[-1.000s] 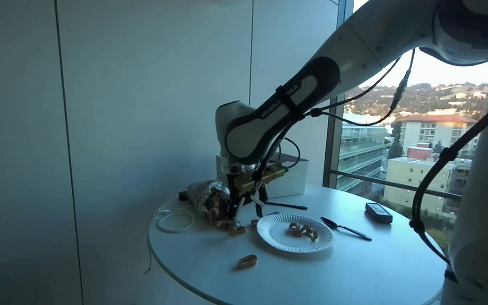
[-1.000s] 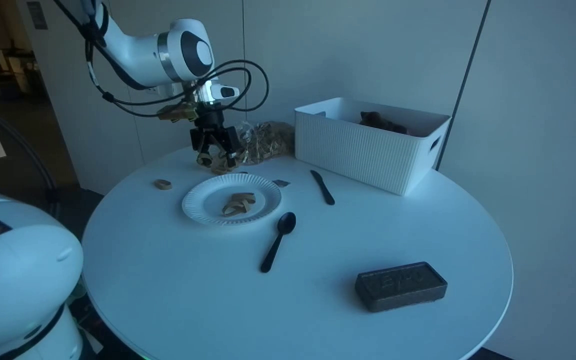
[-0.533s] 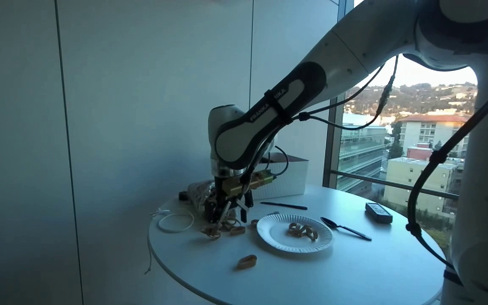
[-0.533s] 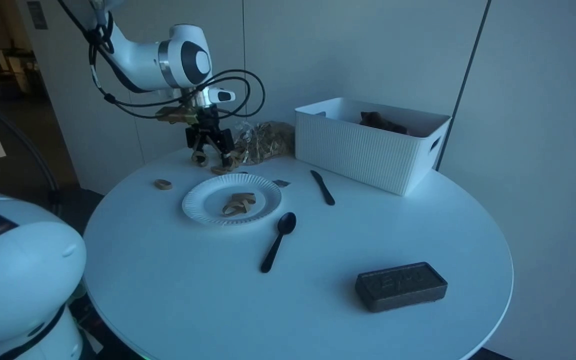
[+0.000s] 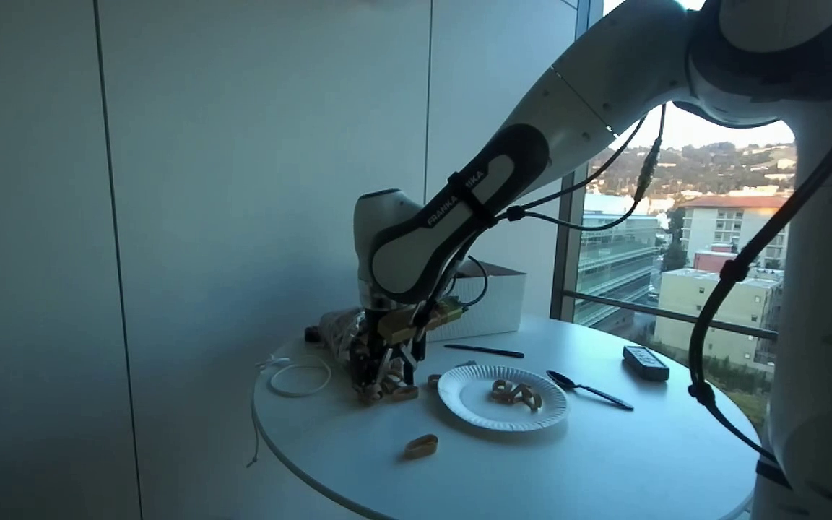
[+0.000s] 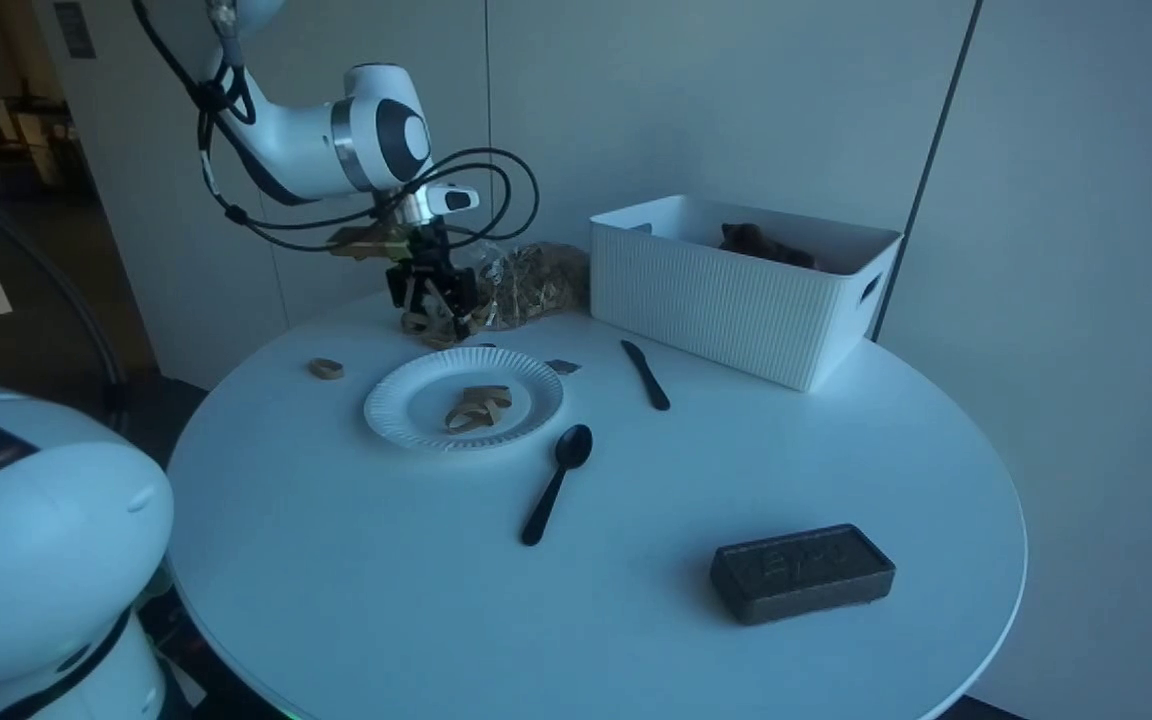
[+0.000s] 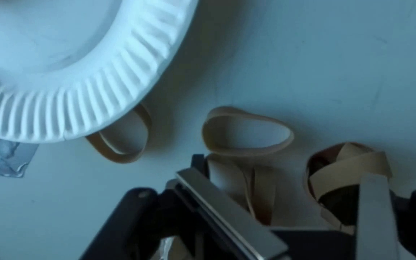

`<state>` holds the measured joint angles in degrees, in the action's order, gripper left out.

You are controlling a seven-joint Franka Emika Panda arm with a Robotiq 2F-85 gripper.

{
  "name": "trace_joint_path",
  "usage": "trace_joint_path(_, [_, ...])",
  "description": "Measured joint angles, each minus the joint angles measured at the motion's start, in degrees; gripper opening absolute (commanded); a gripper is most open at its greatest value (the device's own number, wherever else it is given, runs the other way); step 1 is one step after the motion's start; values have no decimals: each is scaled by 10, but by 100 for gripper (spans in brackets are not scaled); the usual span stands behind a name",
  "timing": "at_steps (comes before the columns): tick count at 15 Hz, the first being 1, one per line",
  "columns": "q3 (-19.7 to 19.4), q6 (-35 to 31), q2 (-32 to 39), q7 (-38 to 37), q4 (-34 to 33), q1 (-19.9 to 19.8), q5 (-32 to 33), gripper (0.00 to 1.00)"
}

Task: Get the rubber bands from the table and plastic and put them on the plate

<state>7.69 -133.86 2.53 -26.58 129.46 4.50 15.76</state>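
Lower than half a second ago: gripper (image 6: pixel 437 320), with jaws apart, at flat tan rubber bands (image 7: pixel 226 176) on the table (image 6: pixel 636 620).
More loops (image 6: pixel 486 395) on the fluted white plate (image 6: pixel 426 385); nearby, crinkled clear plastic (image 6: pixel 528 285).

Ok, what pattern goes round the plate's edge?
The plate's rim is white with ridges, clearest in the wrist view.

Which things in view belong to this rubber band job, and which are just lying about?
For the job:
white plate
rubber bands on the plate
loose rubber bands
clear plastic bag
gripper

Just lying about:
black knife
black spoon
dark block
white bin with a dark item inside
white cord loop
silver scrap
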Motion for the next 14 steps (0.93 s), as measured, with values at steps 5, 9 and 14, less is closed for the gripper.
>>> trace_joint_path(5, [-4,-4,-2,0,-1,7,-5,7])
trace_joint_path(9, [-9,-5,-6,0,-1,9,-8,2])
trace_joint_path(14, [-8,-4,-10,0,0,12,-6,3])
